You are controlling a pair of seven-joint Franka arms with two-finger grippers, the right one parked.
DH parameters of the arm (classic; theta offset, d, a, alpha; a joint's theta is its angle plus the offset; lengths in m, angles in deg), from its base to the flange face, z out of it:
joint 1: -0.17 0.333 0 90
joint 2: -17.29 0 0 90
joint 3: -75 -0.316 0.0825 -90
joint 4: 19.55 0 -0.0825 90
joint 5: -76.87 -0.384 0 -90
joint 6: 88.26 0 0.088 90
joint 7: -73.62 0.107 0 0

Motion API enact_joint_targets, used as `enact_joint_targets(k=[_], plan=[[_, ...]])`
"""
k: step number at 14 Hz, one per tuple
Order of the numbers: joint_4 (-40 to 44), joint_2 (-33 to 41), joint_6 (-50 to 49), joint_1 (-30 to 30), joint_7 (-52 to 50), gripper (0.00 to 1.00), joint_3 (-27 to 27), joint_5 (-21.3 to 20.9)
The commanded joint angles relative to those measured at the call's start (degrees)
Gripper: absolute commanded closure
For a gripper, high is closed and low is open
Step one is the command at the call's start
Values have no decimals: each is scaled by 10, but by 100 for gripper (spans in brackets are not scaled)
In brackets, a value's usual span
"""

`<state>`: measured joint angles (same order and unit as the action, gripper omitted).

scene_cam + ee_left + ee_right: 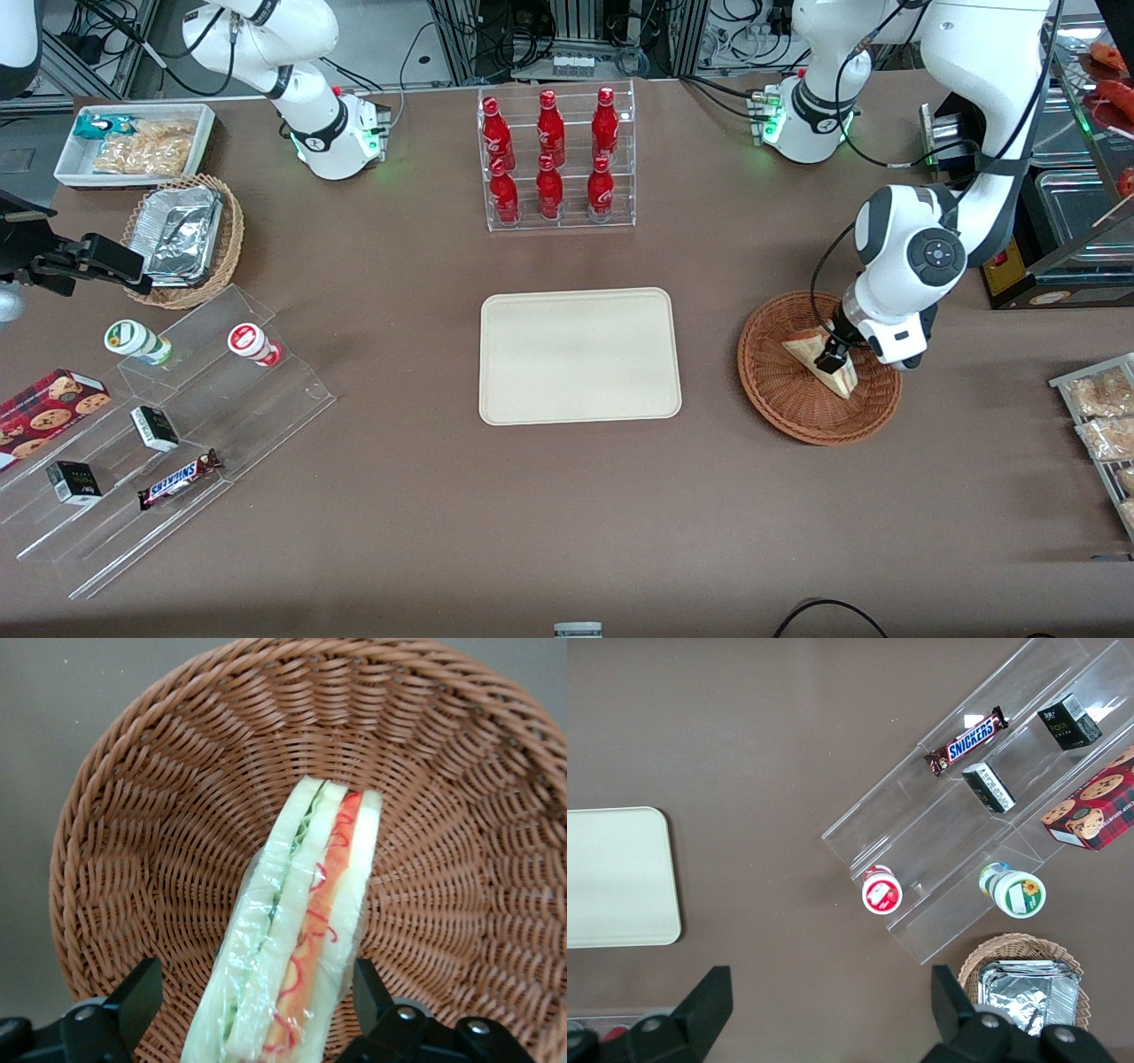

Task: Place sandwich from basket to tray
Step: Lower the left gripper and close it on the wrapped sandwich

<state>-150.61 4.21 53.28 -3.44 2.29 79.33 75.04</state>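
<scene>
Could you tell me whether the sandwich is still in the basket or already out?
In: the sandwich rests in the basket; the open gripper straddles it.

- Left arm is bent over, wrist aimed straight down at the table
- gripper (836,356) is low, fingers (133,997) spread apart, one each side, not squeezing

The left arm (966,133) is glossy white with rounded segments, dark grey bands at the joints and a round dark cap with small buttons on its wrist; black cables run along it. Its white base shows a green light. The gripper (835,356) is black, with a white housing above it, and in the wrist view its fingers (133,997) are matte black wedges fixed with silver screws.
</scene>
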Motion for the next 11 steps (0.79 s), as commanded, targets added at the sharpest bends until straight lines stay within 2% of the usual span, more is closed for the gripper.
enact_joint_targets(k=[1,2,4,6,9,11], plan=[[0,3,-19,-4,22,79,-1,0],[5,8,-35,-4,32,91,-1,0],[37,9,-89,-4,101,97,0,-1],[94,6,-177,-5,223,97,1,0],[197,-36,-246,-13,373,93,36,-5],[254,-68,-274,-45,395,85,41,-5]])
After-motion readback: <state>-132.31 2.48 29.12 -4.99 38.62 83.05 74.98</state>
